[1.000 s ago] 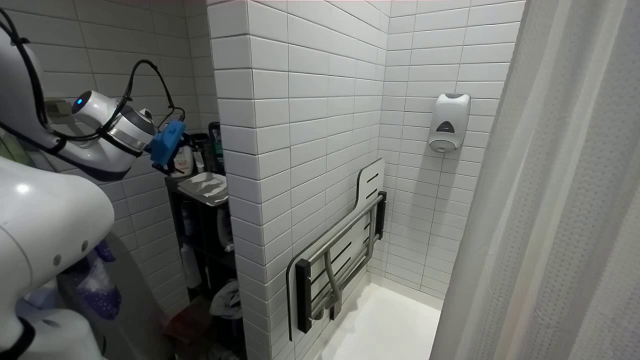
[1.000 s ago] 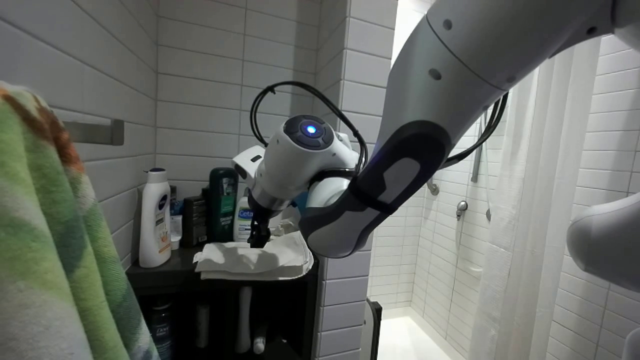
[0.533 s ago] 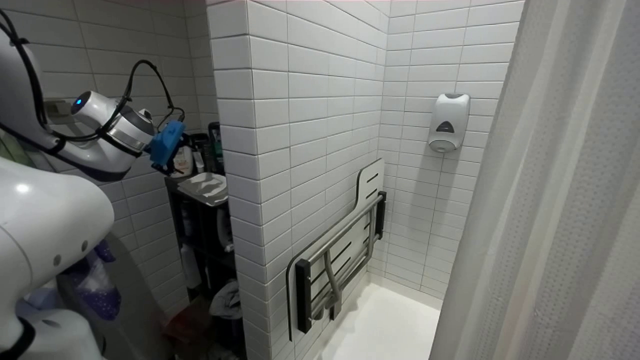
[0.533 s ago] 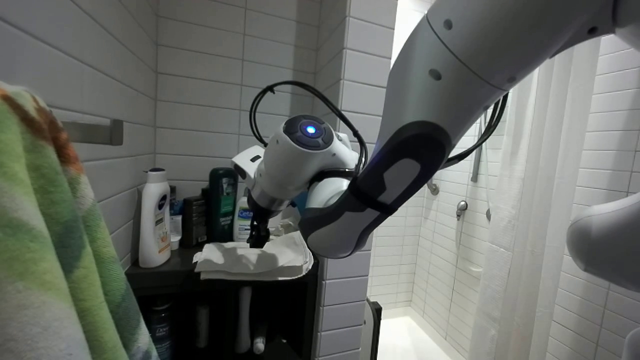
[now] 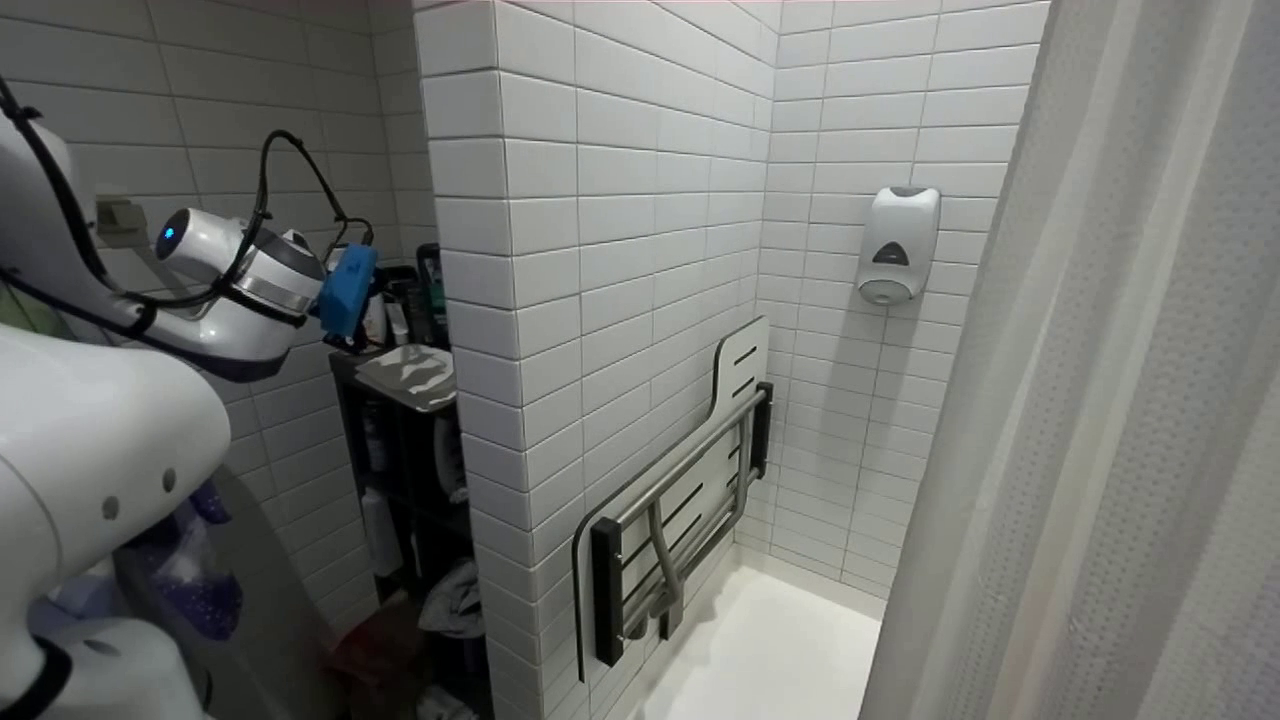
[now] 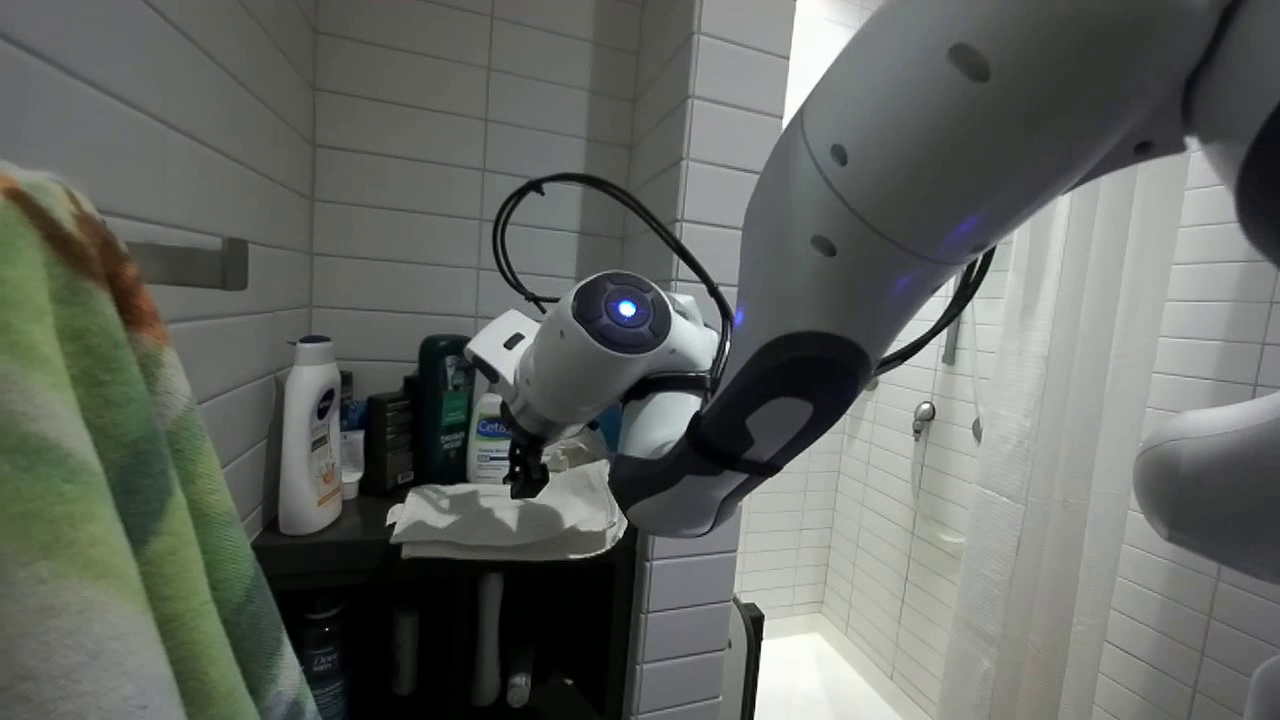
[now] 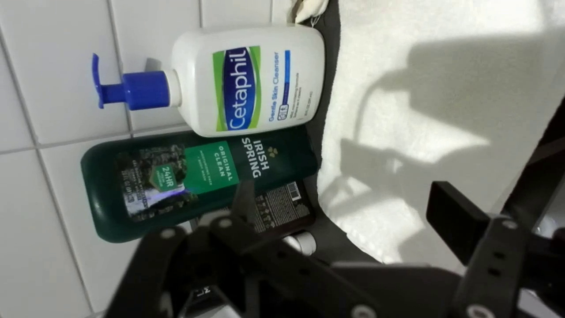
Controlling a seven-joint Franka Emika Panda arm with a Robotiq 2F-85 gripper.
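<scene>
My gripper (image 7: 349, 206) stands open in the wrist view, its black fingers wide apart with nothing held between them. A folded white towel (image 6: 480, 520) lies on the black shelf beneath and in front of it; whether the fingertips touch it I cannot tell. Beyond the fingers a white Cetaphil pump bottle (image 7: 247, 84) with a blue pump stands against the tiles, beside a dark green Irish Spring bottle (image 7: 203, 176). A dark brown bottle (image 7: 287, 207) and a small white cap (image 7: 304, 243) are partly hidden by the left finger. A white lotion bottle (image 6: 312, 440) stands at the shelf's left end.
The black shelf (image 6: 330, 550) holds more items on its lower levels. A tiled partition wall (image 5: 620, 200) rises right beside it. A colourful towel (image 6: 110, 450) hangs on the left near a metal bar (image 6: 190, 264). Past the partition are a folded shower seat (image 5: 690, 490) and a curtain (image 5: 1080, 400).
Within the last half second the arm has shifted: the wrist sits lower in both exterior views and farther right in one of them. The gripper remains open; towel and bottles have not moved.
</scene>
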